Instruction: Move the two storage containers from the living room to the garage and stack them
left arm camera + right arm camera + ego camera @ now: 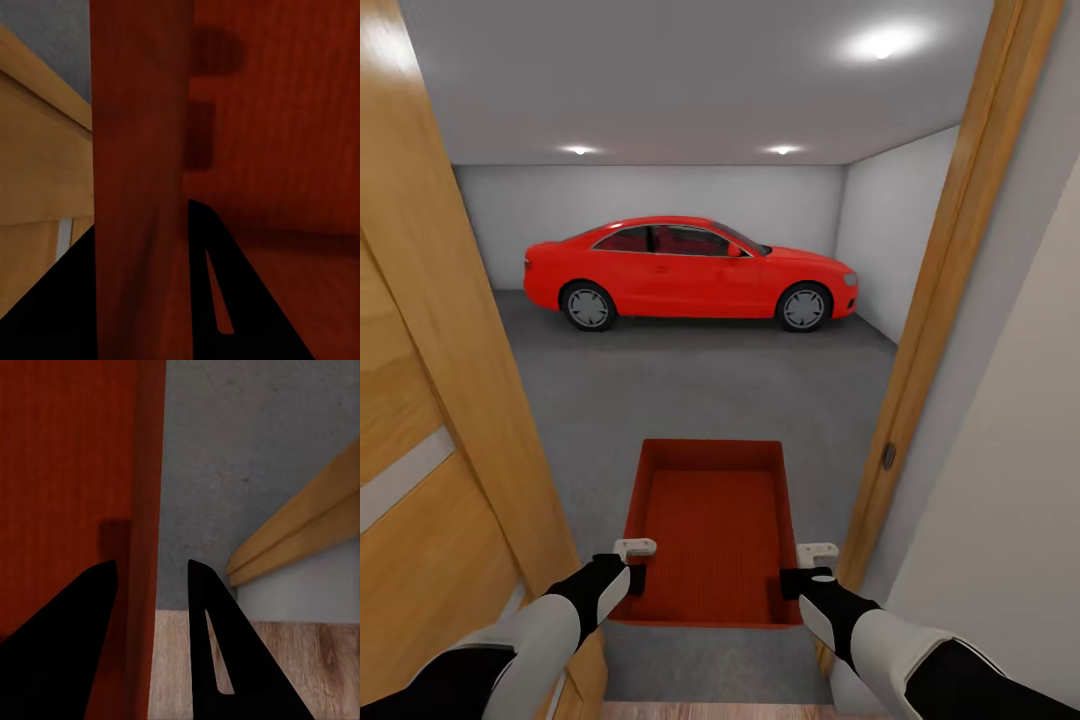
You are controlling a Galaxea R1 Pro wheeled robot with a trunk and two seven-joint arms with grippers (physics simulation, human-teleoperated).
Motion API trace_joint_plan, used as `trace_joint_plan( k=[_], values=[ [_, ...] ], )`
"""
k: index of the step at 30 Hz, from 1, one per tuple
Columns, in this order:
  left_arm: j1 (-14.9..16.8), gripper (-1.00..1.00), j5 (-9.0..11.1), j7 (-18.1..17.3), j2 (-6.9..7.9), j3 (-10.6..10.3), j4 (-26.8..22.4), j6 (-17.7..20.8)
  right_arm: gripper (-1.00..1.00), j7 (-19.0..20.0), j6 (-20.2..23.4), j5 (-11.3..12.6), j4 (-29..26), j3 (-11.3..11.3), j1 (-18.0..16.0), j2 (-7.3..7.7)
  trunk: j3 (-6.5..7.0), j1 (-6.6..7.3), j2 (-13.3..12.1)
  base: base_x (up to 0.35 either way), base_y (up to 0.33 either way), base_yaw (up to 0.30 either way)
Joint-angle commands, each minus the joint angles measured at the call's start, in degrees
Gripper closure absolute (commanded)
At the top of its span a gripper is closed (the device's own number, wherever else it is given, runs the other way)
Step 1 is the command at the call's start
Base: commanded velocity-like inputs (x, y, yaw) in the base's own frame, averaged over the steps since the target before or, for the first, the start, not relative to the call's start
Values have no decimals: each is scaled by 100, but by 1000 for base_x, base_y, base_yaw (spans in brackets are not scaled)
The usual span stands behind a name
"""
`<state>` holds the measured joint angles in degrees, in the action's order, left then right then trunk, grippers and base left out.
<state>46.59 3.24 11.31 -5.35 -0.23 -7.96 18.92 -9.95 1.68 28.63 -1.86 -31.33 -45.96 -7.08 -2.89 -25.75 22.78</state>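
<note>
Head view: nearest, the left gripper [637, 560] and the right gripper [809, 566] are each set astride a side wall of one red-orange storage container [712, 525], which is carried level in the doorway. In the wrist views one finger is seen on either side of each wall, but whether the walls are truly clamped cannot be told. The container should be kept centred between the wooden door [430, 400] and the door frame [945, 270], then lowered onto the garage floor [690, 385], short of the red car [690, 272].
</note>
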Motion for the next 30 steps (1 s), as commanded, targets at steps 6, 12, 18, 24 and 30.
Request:
trace_joint_plan(
  k=[6, 12, 18, 24, 30],
  values=[
    [7, 100, -104, 52, 121, 14, -31, -55, 100, -33, 17, 99, 28, -84, -1, 5, -13, -4, 14, 0, 0, 0],
    [5, 100, -104, 41, 121, 14, -31, -55, 100, -33, 16, 99, 28, -84, -1, -3, -13, -4, 14, 3, 4, 0],
    [8, 100, -104, 29, 122, 18, -31, -47, 100, -33, 16, 99, 28, -84, -1, -6, -13, -4, 14, 66, 85, 0],
    [7, 100, -104, 52, 122, 14, -31, -54, 100, -33, 16, 99, 28, -84, -2, -12, -13, -4, 14, 9, 12, 0],
    [6, 100, -104, 60, 119, 14, -38, -55, 100, -33, 16, 99, 28, -85, -1, -12, -13, -4, 14, 0, 1, 0]
  ],
)
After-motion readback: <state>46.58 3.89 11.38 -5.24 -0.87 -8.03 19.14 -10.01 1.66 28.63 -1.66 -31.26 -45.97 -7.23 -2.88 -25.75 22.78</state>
